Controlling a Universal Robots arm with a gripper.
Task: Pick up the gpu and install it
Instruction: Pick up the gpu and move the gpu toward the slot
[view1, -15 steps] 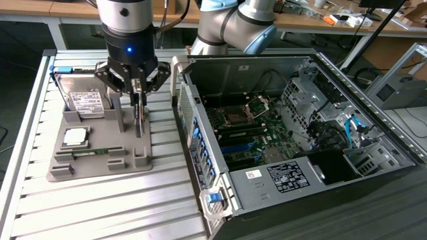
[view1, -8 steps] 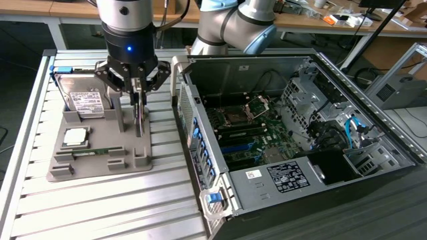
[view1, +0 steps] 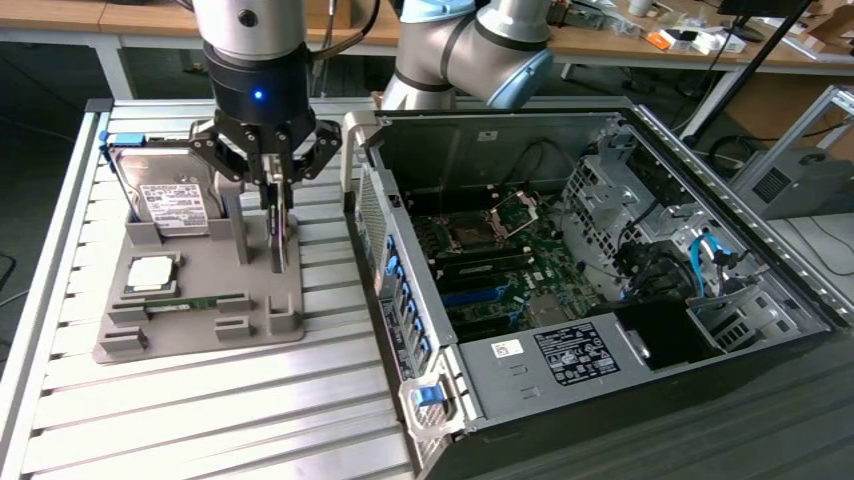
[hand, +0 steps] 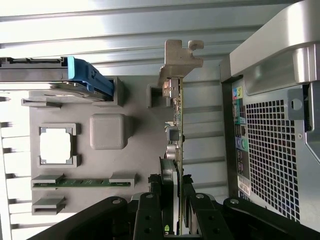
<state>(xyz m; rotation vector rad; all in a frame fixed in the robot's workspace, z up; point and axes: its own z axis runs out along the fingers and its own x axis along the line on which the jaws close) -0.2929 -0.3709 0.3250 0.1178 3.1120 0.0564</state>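
Gpu (hand: 178, 120) upright and edge-on, pinched between the fingers (hand: 149, 215) near its upper edge; gripper (view1: 276, 180) clenched on it from above, one pad against each flat face; lower edge down at the gray holder tray (view1: 200, 335), seated in the slot or just clear of it, cannot tell which; silver end bracket (hand: 177, 56) at the far end of the card, well out from the fingers. Judged light and stiff, yet fragile: thin board with small parts standing proud of one face, easily cracked or knocked by a hard squeeze; smooth faces, so prone to pivot or slip under a narrow grip; best hold probably where the pads sit now, flat on the board along the upper edge, clear of the bracket and of the connector edge below. Outward from the fingers: boxy hard drive (view1: 171, 200) standing in the same tray, just beside them toward the exterior view's left; processor chip (view1: 150, 272) lying flat in its recess and narrow green memory strip (view1: 187, 301) standing on its long edge between end holders, below and beyond the drive; open computer case (view1: 481, 395) near the fingers on the opposite side, toward the exterior view's right, with motherboard (view1: 501, 280) exposed inside, well apart from the card; slatted metal table (view1: 214, 410) beneath tray and case alike.
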